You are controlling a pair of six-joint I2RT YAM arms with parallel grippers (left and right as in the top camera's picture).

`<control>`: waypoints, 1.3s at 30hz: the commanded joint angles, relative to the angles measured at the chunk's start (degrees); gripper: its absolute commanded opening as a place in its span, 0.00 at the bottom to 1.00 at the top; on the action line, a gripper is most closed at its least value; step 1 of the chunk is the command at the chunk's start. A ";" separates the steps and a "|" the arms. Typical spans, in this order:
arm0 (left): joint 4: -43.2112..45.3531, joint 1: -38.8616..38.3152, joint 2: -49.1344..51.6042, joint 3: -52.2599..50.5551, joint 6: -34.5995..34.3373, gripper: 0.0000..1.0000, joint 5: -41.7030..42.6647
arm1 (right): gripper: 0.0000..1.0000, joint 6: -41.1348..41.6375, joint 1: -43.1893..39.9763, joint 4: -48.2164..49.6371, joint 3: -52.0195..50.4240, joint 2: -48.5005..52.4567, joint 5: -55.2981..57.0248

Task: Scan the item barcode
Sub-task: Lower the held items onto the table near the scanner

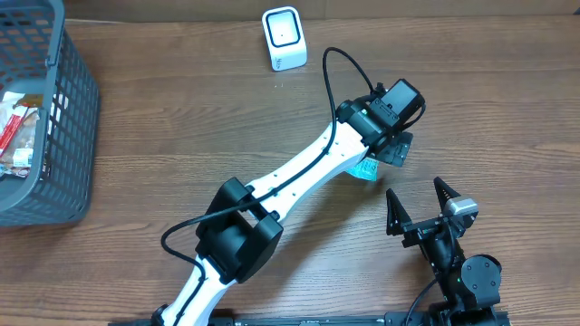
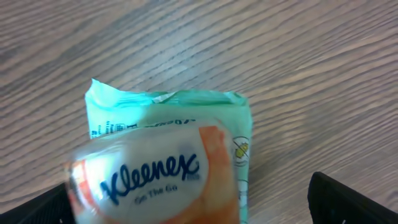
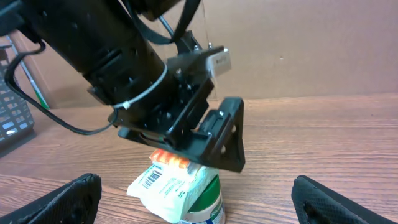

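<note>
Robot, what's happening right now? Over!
Left gripper open, over the Kleenex pack lying on a green item. Right gripper open, empty. Nothing between pack and scanner.

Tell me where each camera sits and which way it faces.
Overhead: above the table, facing down on scanner, basket, left arm, right arm.
Left wrist: on left arm, facing down at Kleenex pack; own jaws at corners.
Right wrist: low, facing sideways at left arm above pack; own jaws below.
Both wrists share the pack.
</note>
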 commanded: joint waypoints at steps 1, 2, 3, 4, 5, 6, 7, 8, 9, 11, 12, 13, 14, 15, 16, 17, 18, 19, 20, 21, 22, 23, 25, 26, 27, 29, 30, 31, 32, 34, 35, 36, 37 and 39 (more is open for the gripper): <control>-0.98 0.37 -1.84 1.16 1.11 0.93 -0.11 | 1.00 0.22 -0.28 0.22 -0.59 -0.33 0.07; -1.14 0.37 -1.84 1.16 1.11 0.89 -0.17 | 1.00 0.22 -0.28 0.22 -0.59 -0.33 0.07; -1.27 0.37 -1.84 1.16 1.14 0.86 -0.24 | 1.00 0.22 -0.28 0.22 -0.59 -0.33 0.07; -1.36 0.37 -1.84 1.16 1.11 0.83 -0.33 | 1.00 0.22 -0.28 0.22 -0.59 -0.33 0.07; -1.42 0.37 -1.84 1.16 1.14 0.79 -0.37 | 1.00 0.22 -0.28 0.22 -0.59 -0.33 0.07; -1.68 0.37 -1.84 1.16 1.11 0.78 -0.37 | 1.00 0.22 -0.28 0.22 -0.59 -0.33 0.07; -1.99 0.37 -1.84 1.16 1.11 0.77 -0.39 | 1.00 0.22 -0.28 0.22 -0.59 -0.33 0.07; -2.38 0.39 -1.84 1.16 1.11 0.77 -0.42 | 1.00 0.22 -0.28 0.22 -0.59 -0.33 0.07; -2.86 0.42 -1.84 1.16 1.11 0.77 -0.42 | 1.00 0.22 -0.28 0.22 -0.59 -0.33 0.07; -3.78 0.42 -1.84 1.01 1.11 0.77 -0.42 | 1.00 0.22 -0.28 0.22 -0.59 -0.33 0.07; -4.13 0.42 -1.84 0.90 1.11 0.76 -0.39 | 1.00 0.22 -0.28 0.22 -0.59 -0.33 0.07; -4.42 0.42 -1.79 0.81 1.11 0.75 -0.39 | 1.00 0.22 -0.28 0.22 -0.59 -0.33 0.07; -4.63 0.42 -1.70 0.68 1.11 0.73 -0.42 | 1.00 0.22 -0.28 0.22 -0.59 -0.33 0.07; -4.81 0.37 -1.70 0.52 1.09 0.73 -0.42 | 1.00 0.22 -0.28 0.22 -0.59 -0.33 0.07; -4.96 0.37 -1.70 0.48 1.09 0.72 -0.42 | 1.00 0.22 -0.28 0.22 -0.59 -0.33 0.07; -5.01 0.37 -1.70 0.46 1.11 0.68 -0.42 | 1.00 0.22 -0.28 0.22 -0.59 -0.33 0.07; -5.01 0.37 -1.70 0.46 1.11 0.64 -0.42 | 1.00 0.22 -0.28 0.22 -0.59 -0.33 0.07; -4.96 0.37 -1.70 0.48 1.09 0.61 -0.39 | 1.00 0.22 -0.28 0.22 -0.59 -0.33 0.07; -4.83 0.52 -1.70 0.48 1.11 0.60 -0.42 | 1.00 0.22 -0.28 0.22 -0.59 -0.33 0.07; -4.74 0.66 -1.70 0.48 1.09 0.58 -0.39 | 1.00 0.22 -0.28 0.22 -0.59 -0.33 0.07; -4.79 0.76 -1.70 0.48 1.09 0.58 -0.39 | 1.00 0.22 -0.28 0.22 -0.59 -0.33 0.07; -4.81 0.81 -1.70 0.48 1.11 0.58 -0.39 | 1.00 0.22 -0.28 0.22 -0.59 -0.33 0.07; -4.98 0.81 -1.70 0.48 1.11 0.59 -0.39 | 1.00 0.22 -0.28 0.22 -0.59 -0.33 0.07; -5.01 0.81 -1.70 0.48 1.11 0.59 -0.39 | 1.00 0.22 -0.28 0.22 -0.59 -0.33 0.07; -5.05 0.81 -1.70 0.46 1.09 0.60 -0.37 | 1.00 0.22 -0.28 0.22 -0.59 -0.33 0.07; -5.44 0.74 -1.68 0.46 1.09 0.66 -0.37 | 1.00 0.22 -0.28 0.22 -0.59 -0.33 0.07; -5.68 0.72 -1.66 0.46 1.09 0.67 -0.37 | 1.00 0.22 -0.28 0.22 -0.59 -0.33 0.07; -5.84 0.66 -1.60 0.46 1.09 0.67 -0.37 | 1.00 0.22 -0.28 0.22 -0.59 -0.33 0.07; -5.95 0.63 -1.57 0.39 1.09 0.66 -0.37 | 1.00 0.22 -0.28 0.22 -0.59 -0.33 0.07; -6.08 0.63 -1.46 0.09 1.09 0.63 -0.37 | 1.00 0.22 -0.28 0.22 -0.59 -0.33 0.07; -6.05 0.63 -1.27 -0.04 1.09 0.61 -0.37 | 1.00 0.22 -0.28 0.22 -0.59 -0.33 0.07; -6.08 0.63 -1.25 -0.20 1.09 0.57 -0.37 | 1.00 0.22 -0.28 0.22 -0.59 -0.33 0.07; -6.08 0.63 -1.22 -0.24 1.09 0.53 -0.37 | 1.00 0.22 -0.28 0.22 -0.59 -0.33 0.07; -5.97 0.63 -1.25 -0.22 1.09 0.48 -0.37 | 1.00 0.22 -0.28 0.22 -0.59 -0.33 0.07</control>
